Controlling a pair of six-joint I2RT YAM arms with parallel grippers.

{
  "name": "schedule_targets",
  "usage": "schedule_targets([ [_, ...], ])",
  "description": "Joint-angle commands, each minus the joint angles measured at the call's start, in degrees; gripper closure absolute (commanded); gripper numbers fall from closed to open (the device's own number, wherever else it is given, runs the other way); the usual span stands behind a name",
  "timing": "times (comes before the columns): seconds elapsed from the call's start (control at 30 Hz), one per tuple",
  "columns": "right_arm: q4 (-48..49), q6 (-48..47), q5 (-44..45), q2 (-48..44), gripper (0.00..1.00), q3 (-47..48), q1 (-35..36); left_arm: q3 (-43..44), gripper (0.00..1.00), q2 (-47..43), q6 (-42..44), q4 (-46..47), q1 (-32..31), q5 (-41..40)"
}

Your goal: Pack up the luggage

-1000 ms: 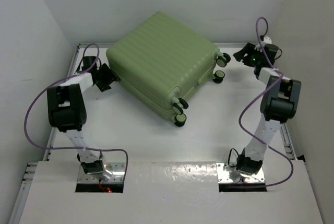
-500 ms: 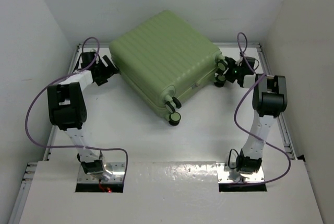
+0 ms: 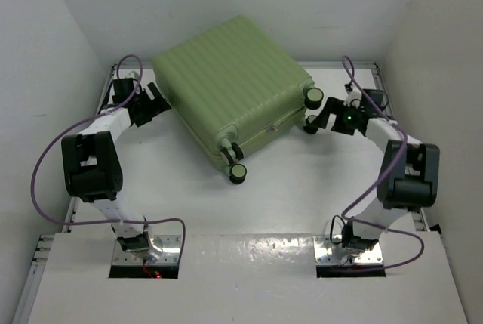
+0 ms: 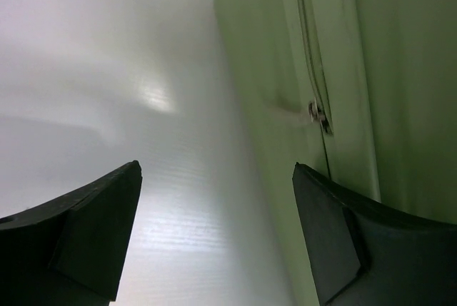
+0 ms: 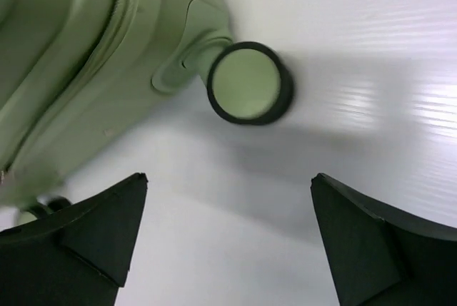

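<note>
Left arm (image 3: 92,164) and right arm (image 3: 407,169) reach forward, wrists turned inward — left gripper (image 3: 154,103) faces right with jaws spread wide, right gripper (image 3: 320,113) faces left, jaws likewise spread wide, both held low.

Your left arm (image 3: 90,167) and right arm (image 3: 408,174) are white, black-jointed, purple-cabled. The left tool (image 4: 216,170) has black fingers (image 4: 93,238)

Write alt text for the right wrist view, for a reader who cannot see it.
A black wheel with a light-green hub, attached to a corner of the light-green luggage at upper left, shows against the white table. The right gripper is open, its two dark fingers spread wide at the bottom edge, holding nothing.
</note>
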Motion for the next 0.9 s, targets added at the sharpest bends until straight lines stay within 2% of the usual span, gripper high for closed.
schedule_targets([
  [0.0, -15.41, -22.11, -0.48, -8.76, 0.04, 3.48, -4.45, -0.87, 0.12, -4.34, 2.55, -0.50, 0.08, -2.25],
  [0.13, -19.55, -30.92, -0.91, -13.60, 0.00, 6.03, -6.65, -3.32, 0.10, -5.75, 2.55, -0.50, -0.54, -2.88],
  [0.27, -19.28, -31.11, -1.18, -12.56, 0.00, 14.35, -4.90, -4.73, 0.10, -5.75, 2.55, -0.50, -0.54, -2.35],
  [0.37, -24.01, -31.20, -1.96, -6.32, 0.00, 24.53, -2.52, -4.73, 0.10, -6.28, 1.94, -0.50, -0.54, -1.22],
  [0.4, -25.94, -31.72, -2.75, -1.52, 0.00, 26.75, -1.39, -4.73, 0.10, -6.28, 1.94, 0.02, -0.54, -1.21],
  [0.43, -26.92, -32.16, -3.80, -0.08, 0.00, 32.60, -1.03, -4.73, 0.10, -6.28, 1.94, 0.03, -0.54, -1.21],
  [0.67, -36.50, -35.86, -5.39, 11.25, 0.00, 47.93, 3.71, -5.26, 0.10, -6.28, 2.47, 0.03, 0.08, -0.33],
  [0.77, -40.46, -34.80, -6.54, 13.72, 0.00, 52.25, 5.21, -5.26, 0.10, -5.75, 2.47, 0.03, 0.61, -0.33],
  [0.87, -41.87, -35.77, -7.41, 14.17, 0.00, 52.26, 5.56, -5.26, 0.10, -4.61, 2.47, 0.03, 1.13, 0.28],
])
